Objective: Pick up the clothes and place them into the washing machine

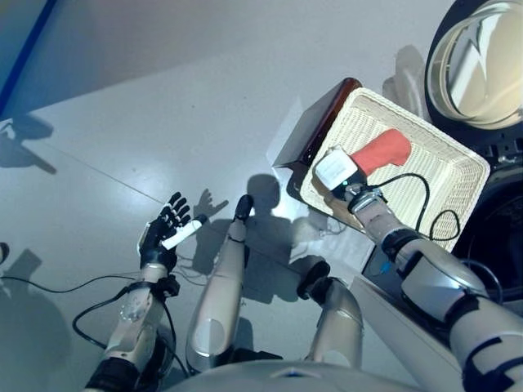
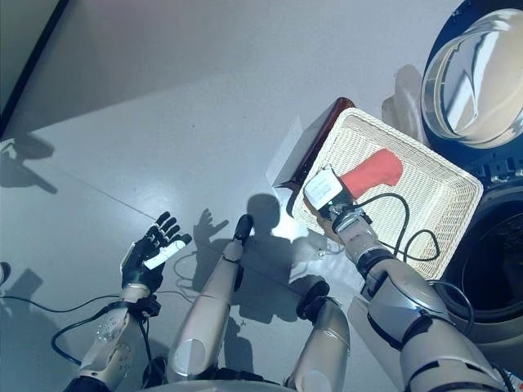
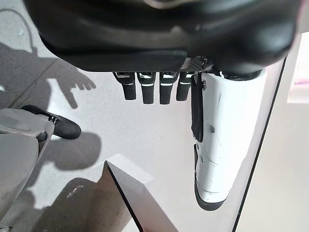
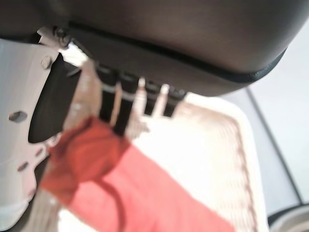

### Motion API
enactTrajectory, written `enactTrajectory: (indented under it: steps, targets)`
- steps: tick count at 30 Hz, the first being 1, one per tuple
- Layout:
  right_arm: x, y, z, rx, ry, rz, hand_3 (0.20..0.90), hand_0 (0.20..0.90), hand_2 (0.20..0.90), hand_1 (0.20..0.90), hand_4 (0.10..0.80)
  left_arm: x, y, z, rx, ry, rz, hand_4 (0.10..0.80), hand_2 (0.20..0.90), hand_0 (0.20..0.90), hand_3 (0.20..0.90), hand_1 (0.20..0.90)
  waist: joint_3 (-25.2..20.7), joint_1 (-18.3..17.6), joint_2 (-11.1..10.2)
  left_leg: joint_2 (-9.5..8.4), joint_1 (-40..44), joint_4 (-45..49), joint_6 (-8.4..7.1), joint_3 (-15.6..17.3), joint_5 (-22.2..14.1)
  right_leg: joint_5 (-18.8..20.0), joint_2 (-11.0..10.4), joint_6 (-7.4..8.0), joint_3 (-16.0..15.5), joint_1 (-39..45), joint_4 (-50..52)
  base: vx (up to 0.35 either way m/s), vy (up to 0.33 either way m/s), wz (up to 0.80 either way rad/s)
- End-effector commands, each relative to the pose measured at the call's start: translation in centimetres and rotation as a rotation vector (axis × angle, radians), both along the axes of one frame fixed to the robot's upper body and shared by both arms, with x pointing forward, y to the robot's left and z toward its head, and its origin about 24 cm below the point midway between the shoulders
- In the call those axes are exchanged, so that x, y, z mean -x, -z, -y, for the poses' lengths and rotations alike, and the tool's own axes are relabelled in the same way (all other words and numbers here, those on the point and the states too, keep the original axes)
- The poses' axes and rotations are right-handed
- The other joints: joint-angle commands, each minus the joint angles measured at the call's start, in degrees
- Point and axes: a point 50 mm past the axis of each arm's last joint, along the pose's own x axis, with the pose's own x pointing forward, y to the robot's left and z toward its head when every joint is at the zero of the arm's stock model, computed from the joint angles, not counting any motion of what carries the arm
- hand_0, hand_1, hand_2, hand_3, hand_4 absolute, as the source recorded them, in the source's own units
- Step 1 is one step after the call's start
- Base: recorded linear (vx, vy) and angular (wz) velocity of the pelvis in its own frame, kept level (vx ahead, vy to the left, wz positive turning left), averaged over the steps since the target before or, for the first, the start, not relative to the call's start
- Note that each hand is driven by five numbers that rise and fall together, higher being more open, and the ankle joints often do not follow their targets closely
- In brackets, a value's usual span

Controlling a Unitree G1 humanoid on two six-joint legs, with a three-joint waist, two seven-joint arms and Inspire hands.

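The red cloth (image 1: 382,151) lies in the white woven basket (image 1: 458,167), stretched from about the basket's middle toward the near-left rim, where the right hand (image 1: 343,175) meets it. In the right wrist view the fingers (image 4: 113,104) of that hand reach down onto the bunched end of the cloth (image 4: 87,159), and the white-covered thumb (image 4: 21,135) stands just beside that end; the view is blurred there, but the fingers are spread open, not closed round the fabric, so the hand does not grip it. The rest of the cloth runs away from the hand across the basket floor. The basket sits on a dark brown stand (image 1: 327,122), tilted relative to the floor lines, with its far-right corner near the washing machine (image 1: 502,237). The machine's round door (image 1: 478,61) stands swung open beyond the basket, and the dark drum opening (image 2: 498,261) shows on the right of the basket. The left hand (image 1: 166,233) hangs well apart from all this, over the grey floor (image 1: 163,98) on the robot's left, fingers straight and spread, holding nothing.
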Motion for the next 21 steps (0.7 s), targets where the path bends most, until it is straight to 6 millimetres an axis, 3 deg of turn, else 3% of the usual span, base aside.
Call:
enactTrajectory:
  steps: [1, 9, 10, 11, 21]
  targets:
    - [-2.6, -5.7, -0.7, 0.033, -0.033, 0.202, 0.9, 0.9, 0.9, 0.9, 0.8, -0.9, -4.3, -1.5, -0.064, -0.001, 0.214, 0.8, 0.9, 0.9, 0.9, 0.9, 0.39, 2.26, -1.43, 0.12, -2.83, 9.44, -1.64, 0.91, -7.84, 12.33, -2.05, 1.56, 3.72, -1.45, -8.1, 0.0, 0.0, 0.0]
    - [-2.4, -4.8, -0.4, 0.034, 0.011, 0.176, 0.9, 0.9, 0.9, 0.9, 0.8, -0.5, -4.0, -1.5, -0.044, -0.022, 0.201, 0.8, 0.9, 0.9, 0.9, 0.9, 1.29, 1.75, -1.03, -0.17, -4.61, 13.24, -1.15, 0.92, -9.57, 10.65, -1.98, 1.14, 4.78, -3.44, -4.38, -0.012, 0.012, 0.03]
    - [-2.4, -4.7, -0.5, 0.034, 0.018, 0.173, 0.488, 0.488, 0.488, 0.488, 0.506, -0.4, -3.9, -1.5, -0.042, -0.026, 0.198, 0.8, 0.9, 0.9, 0.9, 0.9, 1.36, 1.65, -0.87, -0.18, -4.85, 13.86, -1.07, 0.97, -9.83, 10.52, -2.02, 1.1, 4.94, -3.93, -3.83, -0.029, 0.032, 0.02]
    - [-2.4, -4.6, -0.6, 0.029, 0.027, 0.173, 0.2, 0.2, 0.2, 0.2, 0.3, -0.3, -3.9, -1.6, -0.042, -0.029, 0.199, 0.8, 0.9, 0.9, 0.9, 0.9, 1.45, 1.65, -0.7, -0.16, -5.09, 14.37, -1.07, 1.0, -10.04, 10.29, -2.06, 1.04, 5.1, -4.31, -3.4, -0.029, 0.032, -0.02]
    - [-2.7, -5.4, -1.4, -0.023, 0.024, 0.219, 0.2, 0.2, 0.2, 0.2, 0.3, -0.3, -4.3, -2.1, -0.058, -0.051, 0.212, 0.8, 0.9, 0.9, 0.9, 0.9, 2.13, 0.98, -0.41, 0.09, -5.11, 15.29, -0.73, 1.68, -10.57, 10.55, -2.0, 0.98, 6.4, -5.35, -2.82, -0.016, 0.007, -0.03]
